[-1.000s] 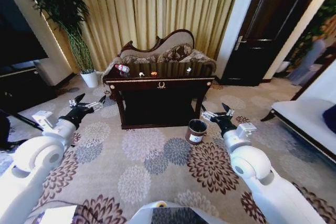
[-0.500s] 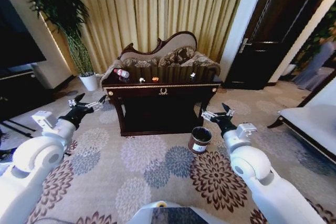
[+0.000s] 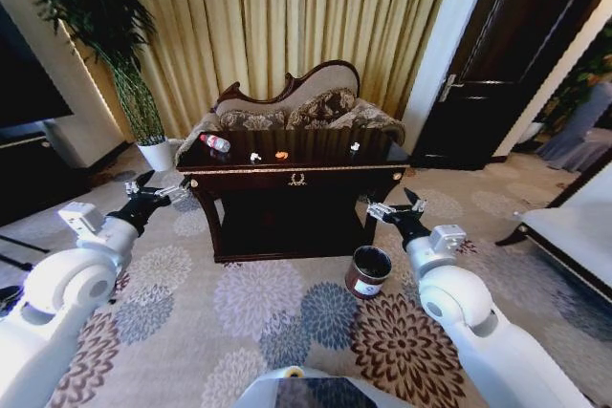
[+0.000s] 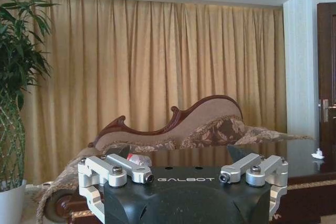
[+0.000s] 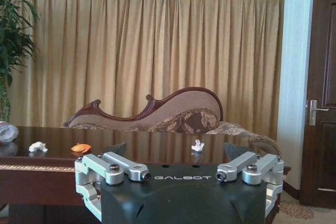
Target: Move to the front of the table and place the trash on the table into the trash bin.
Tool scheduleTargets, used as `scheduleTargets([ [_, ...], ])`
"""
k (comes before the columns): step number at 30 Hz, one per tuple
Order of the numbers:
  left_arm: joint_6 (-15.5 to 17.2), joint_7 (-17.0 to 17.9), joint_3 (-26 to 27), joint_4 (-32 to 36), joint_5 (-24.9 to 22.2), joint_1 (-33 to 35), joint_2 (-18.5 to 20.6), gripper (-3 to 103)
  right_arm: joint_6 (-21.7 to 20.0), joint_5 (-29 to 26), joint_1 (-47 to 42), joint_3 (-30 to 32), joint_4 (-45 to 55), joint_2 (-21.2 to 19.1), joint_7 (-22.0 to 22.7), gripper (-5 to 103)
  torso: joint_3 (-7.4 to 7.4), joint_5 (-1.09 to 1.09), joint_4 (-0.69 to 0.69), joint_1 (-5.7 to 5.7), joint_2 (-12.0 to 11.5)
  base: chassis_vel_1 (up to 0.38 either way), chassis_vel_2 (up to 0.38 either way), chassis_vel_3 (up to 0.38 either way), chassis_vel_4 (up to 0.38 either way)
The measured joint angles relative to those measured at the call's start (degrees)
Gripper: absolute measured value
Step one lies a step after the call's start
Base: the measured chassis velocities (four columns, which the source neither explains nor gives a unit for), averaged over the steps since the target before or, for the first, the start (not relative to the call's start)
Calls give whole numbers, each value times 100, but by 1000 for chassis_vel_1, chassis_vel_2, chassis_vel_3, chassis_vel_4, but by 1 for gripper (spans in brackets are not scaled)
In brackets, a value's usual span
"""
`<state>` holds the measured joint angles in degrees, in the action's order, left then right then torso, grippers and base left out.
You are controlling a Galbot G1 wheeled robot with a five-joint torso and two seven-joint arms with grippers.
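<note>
The dark table stands ahead of me in the head view. On its top lie a clear bottle with a red cap, a white scrap, an orange scrap and another white scrap. The round brown trash bin sits on the carpet by the table's right front leg. My left gripper hovers open, short of the table's left corner. My right gripper is open high above table-top level, short of the bin. The right wrist view shows the white scrap, orange scrap and second white scrap.
A carved sofa backs the table against gold curtains. A potted plant stands at the left and a dark door at the right. A white bench lies right of me. Patterned carpet spreads in front.
The whole head view has shifted: the table and bin now sit nearer and larger, so the camera has come closer. Both arms hold the same open pose.
</note>
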<state>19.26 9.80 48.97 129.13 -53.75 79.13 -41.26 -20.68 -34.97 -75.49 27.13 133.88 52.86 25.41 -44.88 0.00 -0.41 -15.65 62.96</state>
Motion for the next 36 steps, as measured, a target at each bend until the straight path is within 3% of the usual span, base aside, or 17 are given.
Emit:
scheduleTargets([
  [36, -31, -5, 2, 0, 19, 29, -42, 100, 2, 92, 7, -17, -33, -19, -105, 100, 0, 0, 1, 0, -1, -186, 183, 185, -180],
])
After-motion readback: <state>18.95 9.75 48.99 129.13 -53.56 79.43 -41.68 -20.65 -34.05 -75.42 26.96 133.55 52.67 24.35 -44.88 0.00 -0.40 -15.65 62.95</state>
